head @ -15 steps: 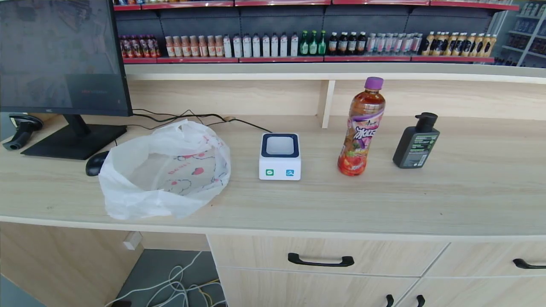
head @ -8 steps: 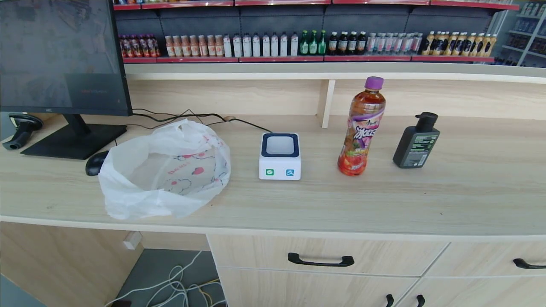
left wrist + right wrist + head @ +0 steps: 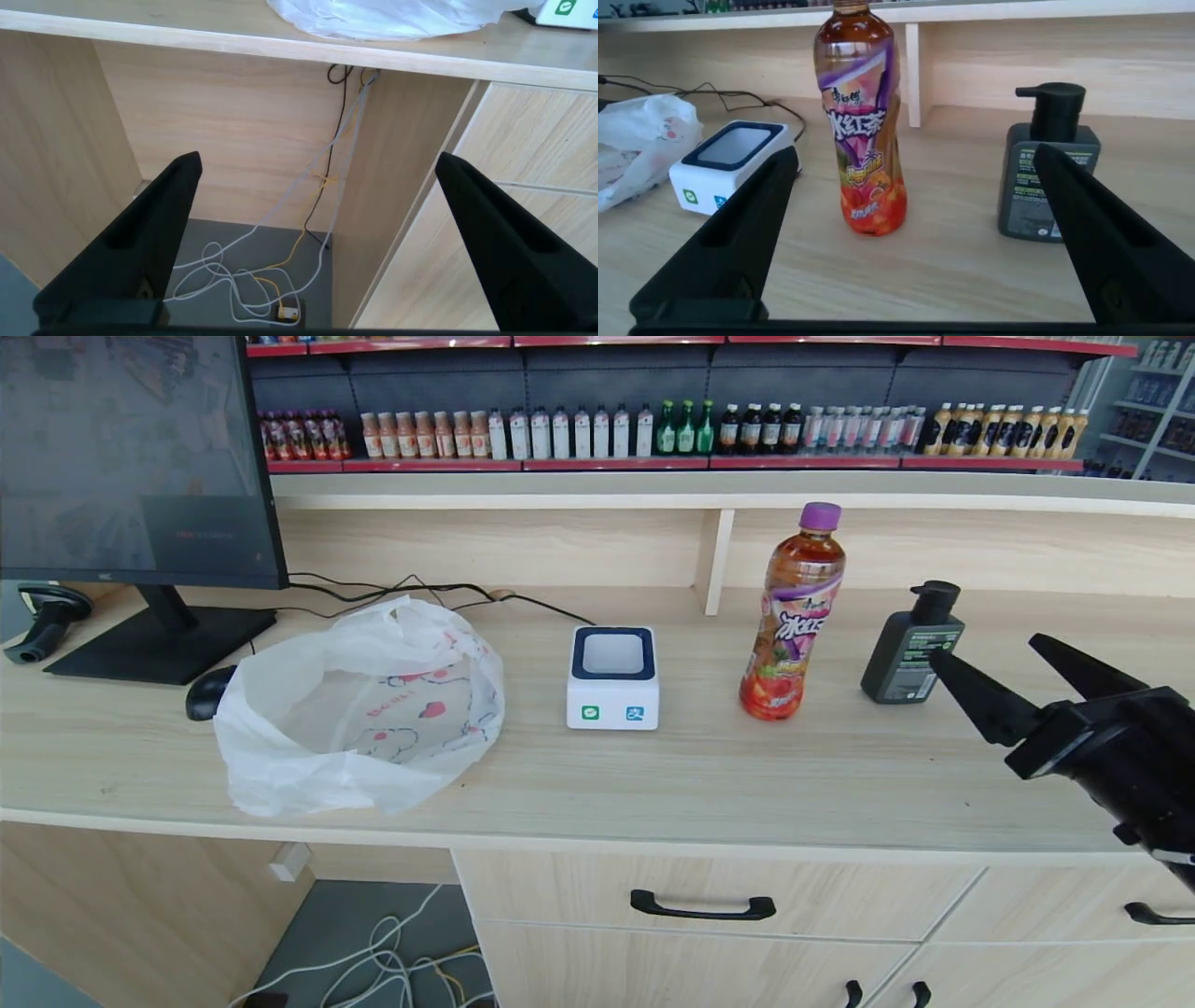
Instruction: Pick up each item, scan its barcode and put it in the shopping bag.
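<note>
A tall tea bottle [image 3: 794, 616] with a purple cap stands upright on the wooden counter, right of the white scanner box [image 3: 611, 677]. A dark pump bottle [image 3: 910, 649] stands further right. An open white shopping bag [image 3: 359, 709] lies left of the scanner. My right gripper [image 3: 985, 649] is open just above the counter, close to the pump bottle's right side and holding nothing. In the right wrist view the tea bottle [image 3: 862, 112] and pump bottle [image 3: 1049, 168] lie ahead of the open right gripper [image 3: 913, 159]. My left gripper [image 3: 318, 159] is open out in front of the counter.
A monitor [image 3: 131, 457], a mouse [image 3: 207, 693] and a handheld scanner [image 3: 42, 621] sit at the far left. Cables [image 3: 411, 588] run behind the bag. A raised ledge with a divider [image 3: 714, 560] backs the counter. Drawers with black handles [image 3: 700, 905] are below the front edge.
My right gripper has come into the head view from the right, open, and now sits beside the pump bottle. The bottles, scanner and bag have not moved.
</note>
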### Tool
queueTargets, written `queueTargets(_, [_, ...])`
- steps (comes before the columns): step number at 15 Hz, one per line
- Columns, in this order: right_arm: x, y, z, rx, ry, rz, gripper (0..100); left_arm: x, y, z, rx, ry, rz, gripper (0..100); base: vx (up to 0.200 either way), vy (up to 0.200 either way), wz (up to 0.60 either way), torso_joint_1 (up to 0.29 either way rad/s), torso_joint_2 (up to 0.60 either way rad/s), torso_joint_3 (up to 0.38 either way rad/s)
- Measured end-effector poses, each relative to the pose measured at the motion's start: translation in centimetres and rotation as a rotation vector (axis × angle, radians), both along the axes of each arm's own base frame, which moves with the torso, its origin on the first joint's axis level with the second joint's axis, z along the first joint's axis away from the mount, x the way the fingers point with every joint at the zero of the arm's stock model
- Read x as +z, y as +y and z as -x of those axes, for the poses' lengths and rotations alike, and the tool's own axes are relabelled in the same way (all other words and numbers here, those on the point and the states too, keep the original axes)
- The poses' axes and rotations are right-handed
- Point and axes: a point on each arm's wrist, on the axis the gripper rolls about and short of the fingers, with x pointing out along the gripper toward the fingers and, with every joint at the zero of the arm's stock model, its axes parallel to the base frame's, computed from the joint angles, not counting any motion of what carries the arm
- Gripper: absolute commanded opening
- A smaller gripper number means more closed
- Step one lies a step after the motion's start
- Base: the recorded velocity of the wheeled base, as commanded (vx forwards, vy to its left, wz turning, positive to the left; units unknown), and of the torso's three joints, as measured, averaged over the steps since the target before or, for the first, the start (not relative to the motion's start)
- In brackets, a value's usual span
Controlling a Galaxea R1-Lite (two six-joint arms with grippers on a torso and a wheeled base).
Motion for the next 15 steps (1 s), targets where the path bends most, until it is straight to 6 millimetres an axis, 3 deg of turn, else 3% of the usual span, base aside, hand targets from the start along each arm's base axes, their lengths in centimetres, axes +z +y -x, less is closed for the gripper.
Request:
queueTargets(6, [-0.9, 5.1, -3.4, 0.168, 0.039, 0.010, 100, 0.0, 0.0, 0.0, 0.000, 0.000, 0.000, 100, 0.000, 0.000, 0.00, 0.000, 0.00, 0.000])
queueTargets(15, [-2.1, 8.0, -7.3, 0.128, 0.058, -0.002, 100, 0.0, 0.0, 0.0, 0.000, 0.000, 0.001, 100, 0.000, 0.000, 0.00, 0.000, 0.00, 0.000])
